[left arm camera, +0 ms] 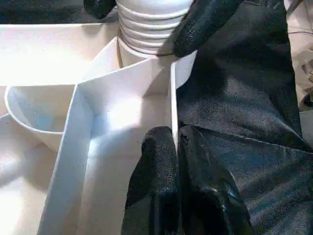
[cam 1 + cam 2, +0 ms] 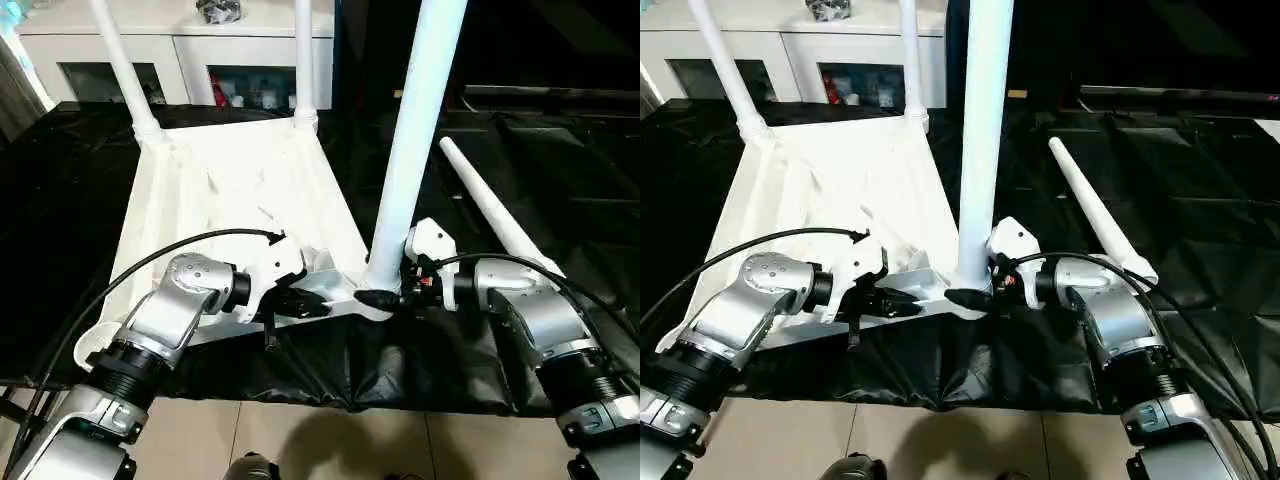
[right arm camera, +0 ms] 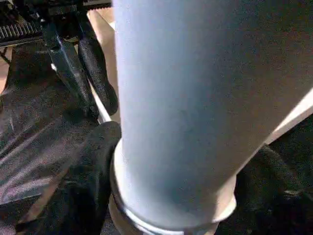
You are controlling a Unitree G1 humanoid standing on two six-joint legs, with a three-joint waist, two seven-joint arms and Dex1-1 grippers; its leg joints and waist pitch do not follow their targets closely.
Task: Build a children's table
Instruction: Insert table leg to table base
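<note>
At the near right corner socket of the upturned white X-ribbed plastic tabletop (image 2: pixel 235 190), left gripper (image 1: pixel 177 147) pinches the rim shut, right gripper (image 2: pixel 392 297) straddles the upright white tube leg (image 2: pixel 415 140) loosely; likely seating leg three, next closing and twisting home.

Light falls from above: the white tabletop (image 2: pixel 240 190) glares almost featureless, while the black cloth (image 2: pixel 560 170) shows soft sheen. Far right is dark. In the right wrist view the leg (image 3: pixel 195 98) is close and blurred.

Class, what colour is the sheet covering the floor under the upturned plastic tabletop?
Black sheet, clearest in the right eye view.
</note>
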